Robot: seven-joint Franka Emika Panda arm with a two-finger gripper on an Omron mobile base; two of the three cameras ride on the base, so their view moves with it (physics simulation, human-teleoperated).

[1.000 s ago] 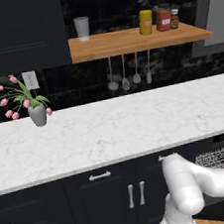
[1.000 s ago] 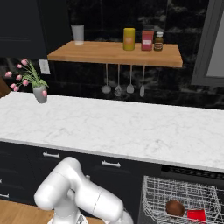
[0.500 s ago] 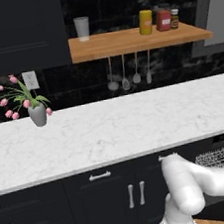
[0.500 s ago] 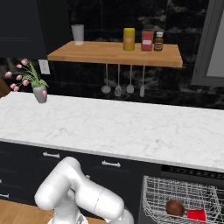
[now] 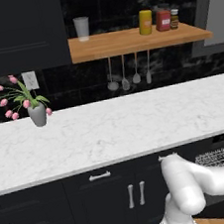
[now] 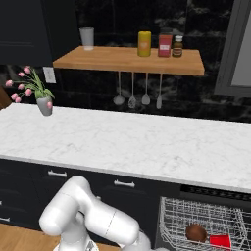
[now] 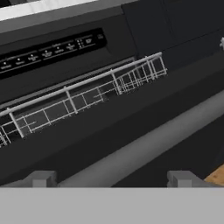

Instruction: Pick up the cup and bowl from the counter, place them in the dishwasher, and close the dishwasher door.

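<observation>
The pincer (image 7: 112,179) hangs low in front of the dishwasher with its two finger tips (image 7: 41,178) wide apart and nothing between them, looking along the grey bar handle (image 7: 153,140) that runs across the dishwasher door (image 7: 131,118). That door, a flat black panel hinged at its bottom edge, is dropped open toward the robot; it looks rigid, fairly heavy and smooth-faced, so I judge a bare push on the slick panel could slip, and the bar or the free top edge just beyond the finger tips is the better place to bear on, lifting from beneath so the panel swings up on its hinge. Beyond the handle, the grey wire rack (image 7: 87,94) stands pulled out under the control strip (image 7: 52,48). In the right base view the rack (image 6: 206,225) already carries a brown bowl (image 6: 195,232) and, just to its right, a red cup (image 6: 219,241), so only closing seems left. The arm (image 6: 88,220) folds down from its shoulder and reaches low to the right, elbow bent, wrist below the level of the counter (image 6: 122,147). Farther back, a vase of pink tulips (image 5: 31,107) stands at the counter's far left, and above it a wooden shelf (image 5: 134,40) holds a glass and jars.
</observation>
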